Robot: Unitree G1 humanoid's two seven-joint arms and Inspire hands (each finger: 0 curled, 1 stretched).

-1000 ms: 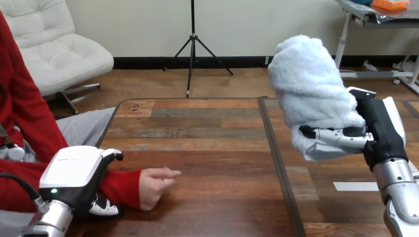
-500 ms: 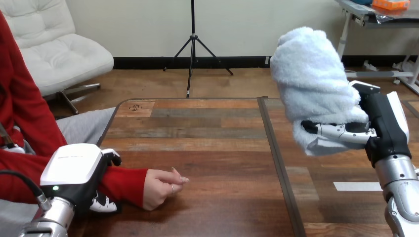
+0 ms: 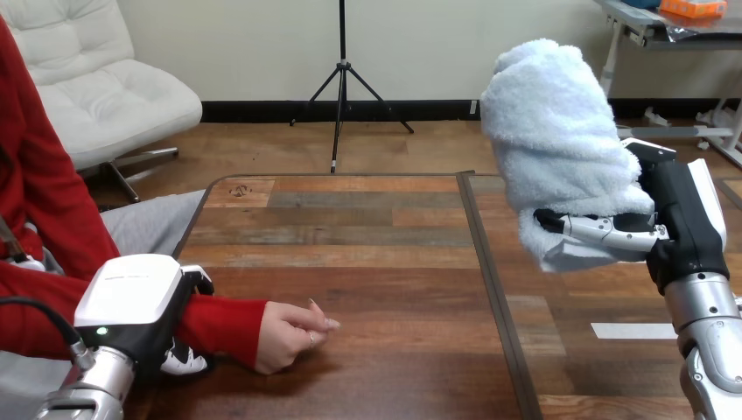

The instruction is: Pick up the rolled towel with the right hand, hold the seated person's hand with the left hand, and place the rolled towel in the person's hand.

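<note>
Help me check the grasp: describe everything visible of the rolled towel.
The rolled towel is pale blue-white, fluffy cloth, rolled into a thick bundle with folds. It stands nearly upright, top leaning left, in the air above the right part of the table. The right robot hand grips its lower end, fingers curled across it; nothing else touches it.

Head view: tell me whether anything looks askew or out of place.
Nothing is spilled or damaged. The rolled towel leans left in the right hand, with a loose end bulging out below the grip. The person's hand lies loosely closed on the table, not open to receive it.
</note>
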